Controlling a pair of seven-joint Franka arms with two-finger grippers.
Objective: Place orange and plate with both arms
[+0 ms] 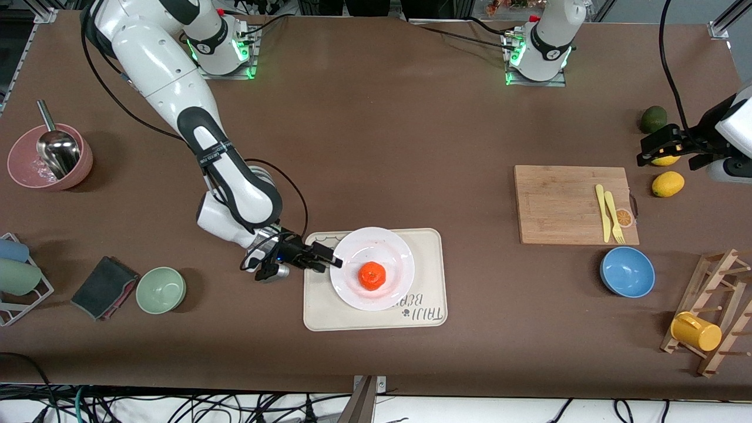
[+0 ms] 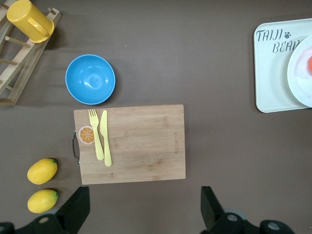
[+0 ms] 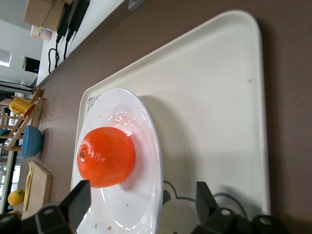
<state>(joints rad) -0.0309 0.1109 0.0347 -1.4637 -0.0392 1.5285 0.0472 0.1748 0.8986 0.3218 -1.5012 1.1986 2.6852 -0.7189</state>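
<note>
The white plate (image 1: 389, 248) lies on a cream tray (image 1: 423, 305) near the table's middle. The orange (image 1: 372, 275) sits on the plate. My right gripper (image 1: 330, 264) is open and low at the plate's rim on the side toward the right arm's end. In the right wrist view its fingers (image 3: 78, 197) stand on either side of the rim of the plate (image 3: 146, 141), with the orange (image 3: 106, 157) just ahead and the gripper (image 3: 141, 202) holding nothing. My left gripper (image 1: 649, 150) is open and empty, up over the table beside the cutting board; in the left wrist view it (image 2: 144, 209) hangs over bare table.
A wooden cutting board (image 1: 564, 202) with a yellow fork and knife (image 1: 608, 212), a blue bowl (image 1: 627, 271), two lemons (image 1: 668, 184), a dark green fruit (image 1: 653, 119) and a rack with a yellow cup (image 1: 696, 331) sit toward the left arm's end. A green bowl (image 1: 161, 289) and pink bowl (image 1: 50, 157) sit toward the right arm's end.
</note>
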